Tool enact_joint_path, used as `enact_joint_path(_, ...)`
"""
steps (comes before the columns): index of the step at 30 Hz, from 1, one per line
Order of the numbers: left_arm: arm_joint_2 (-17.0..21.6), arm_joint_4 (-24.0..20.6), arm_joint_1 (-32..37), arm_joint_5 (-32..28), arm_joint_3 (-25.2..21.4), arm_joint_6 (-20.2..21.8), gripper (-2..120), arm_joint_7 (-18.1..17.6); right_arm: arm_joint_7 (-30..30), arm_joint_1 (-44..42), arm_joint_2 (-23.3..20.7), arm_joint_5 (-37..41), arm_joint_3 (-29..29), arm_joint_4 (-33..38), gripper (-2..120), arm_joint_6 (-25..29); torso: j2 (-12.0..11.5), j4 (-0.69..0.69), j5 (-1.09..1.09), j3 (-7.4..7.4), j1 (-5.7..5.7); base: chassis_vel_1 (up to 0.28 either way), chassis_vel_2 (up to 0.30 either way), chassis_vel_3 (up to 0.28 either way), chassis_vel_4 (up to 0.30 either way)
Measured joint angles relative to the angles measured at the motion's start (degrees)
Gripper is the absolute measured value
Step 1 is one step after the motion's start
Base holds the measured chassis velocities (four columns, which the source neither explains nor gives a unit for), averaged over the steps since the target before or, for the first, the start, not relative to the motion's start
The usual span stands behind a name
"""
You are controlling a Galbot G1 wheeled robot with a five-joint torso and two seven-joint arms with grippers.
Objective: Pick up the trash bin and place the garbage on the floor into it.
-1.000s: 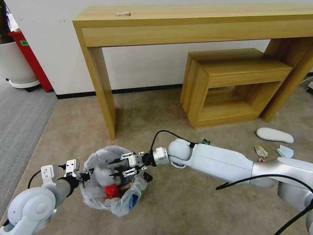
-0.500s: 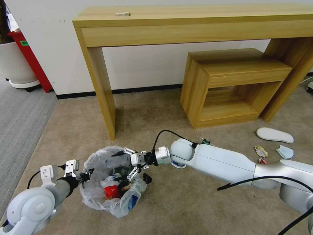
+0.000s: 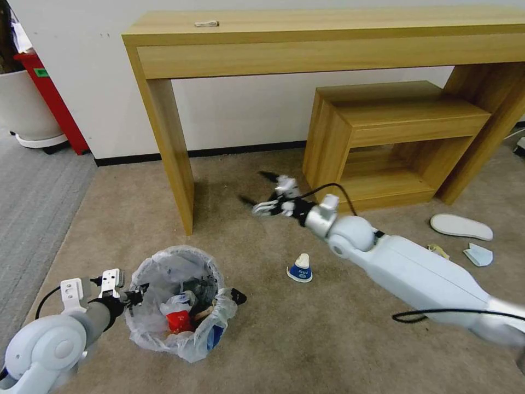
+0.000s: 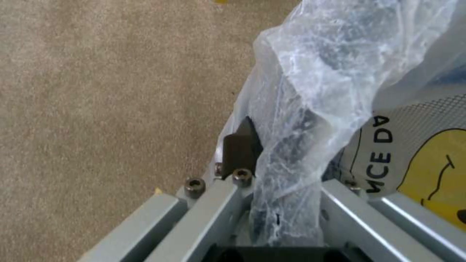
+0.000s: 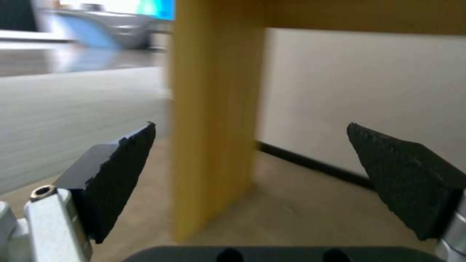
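Pinching crinkly bag of trash bin (image 3: 164, 334), L gripper (image 3: 134, 295), R gripper (image 3: 262, 192) fingers apart

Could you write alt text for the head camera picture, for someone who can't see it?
On beige carpet, the left gripper grips the rim of a small round bin lined with crinkled clear plastic and holding litter. The right gripper hangs open near a wooden desk, beyond a blue-white paper cup.

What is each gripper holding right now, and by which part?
The left gripper is shut on the trash bin, pinching its bag-covered rim. The right gripper is open in the air and holds nothing.
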Motion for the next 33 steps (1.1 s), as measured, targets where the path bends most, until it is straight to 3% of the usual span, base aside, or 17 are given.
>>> enact_joint_path(9,0.49,-0.03,-0.25,-0.51,0.09,-0.08,0,0.03,12.82,-8.84,-1.73,0.18,11.12,4.03,100,-5.64,0.0,0.02,-0.01,0.0,0.0,0.0,0.0,0.0,0.0)
enact_joint_path(14,0.59,-0.17,-0.3,-0.74,-0.08,-0.17,0,0.3,26.79,-15.91,-1.56,2.12,18.8,8.59,100,-13.25,0.0,0.01,-0.01,0.0,0.0,0.0,0.0,0.0,0.0)
enact_joint_path(16,0.31,-0.24,-0.23,-0.68,-0.23,-0.23,0,0.38,28.47,-17.36,-1.24,2.26,20.73,8.8,100,-14.19,0.0,0.02,-0.02,0.0,0.0,0.0,0.0,0.0,0.0)
enact_joint_path(25,-1.22,-0.46,-0.21,-0.17,-0.52,-0.27,0,0.72,29.29,-23.95,2.1,6.54,30.6,8.36,100,-14.85,0.01,0.01,-0.01,0.0,-0.01,0.0,0.0,0.0,0.0)
enact_joint_path(33,-2.23,-0.09,-0.46,-0.14,-0.6,-0.37,0,1.03,25.36,-28.38,5.98,11.97,39.09,7.33,100,-13.07,0.0,0.02,-0.02,0.0,0.0,0.0,0.0,0.0,0.0)
